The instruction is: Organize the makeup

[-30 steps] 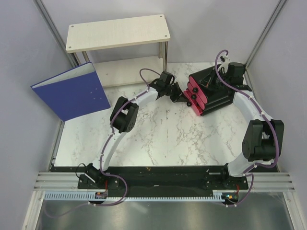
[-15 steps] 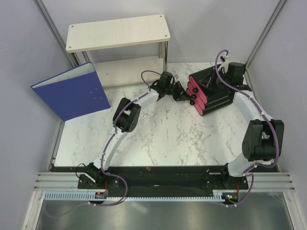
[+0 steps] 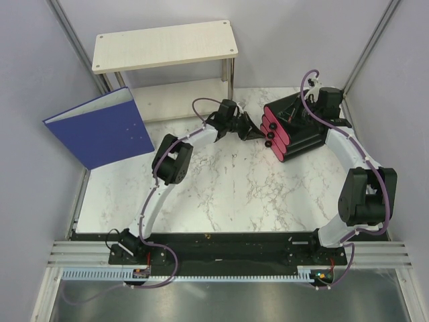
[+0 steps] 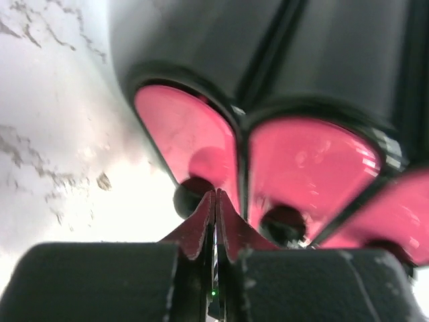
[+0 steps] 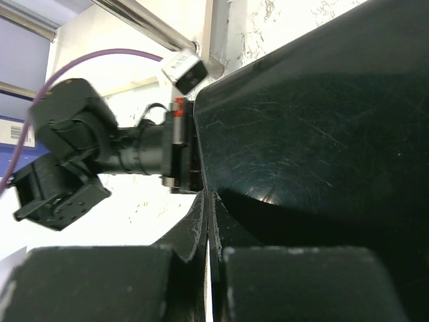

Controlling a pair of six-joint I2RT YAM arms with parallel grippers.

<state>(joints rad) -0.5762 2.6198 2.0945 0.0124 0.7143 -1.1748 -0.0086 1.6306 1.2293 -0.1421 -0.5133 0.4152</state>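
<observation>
Inspecting the left gripper (image 4: 216,201): its jaws are pinched almost together with nothing visible between them. The tips sit at the front of the black organizer (image 3: 305,141), on the seam between two pink drawers (image 4: 305,168) and just beside a dark knob (image 4: 190,196). Contact with that knob cannot be confirmed. The right gripper (image 5: 208,204) is also closed and empty, resting against the organizer's glossy black top.

Location of the makeup: no tube, jar, lipstick or puff appears in any view. Whether the items lie inside the drawers cannot be told, since all three drawer fronts look pushed in.

Hazards, as judged:
- The narrow tips could wedge into the seam between the drawers, or skid off the rounded pink fronts, if driven forward off-centre from the knob.
- A push or pull on a drawer could slide the whole organizer across the marble table (image 3: 221,188). The right gripper's hold on the smooth top is by pressure only and may slip.
- The two arms work close together at the organizer, so they could collide.

Markings: no brand, label or legible writing is found on the organizer or the wooden shelf (image 3: 164,43); the blue binder has a white label with a barcode.
</observation>
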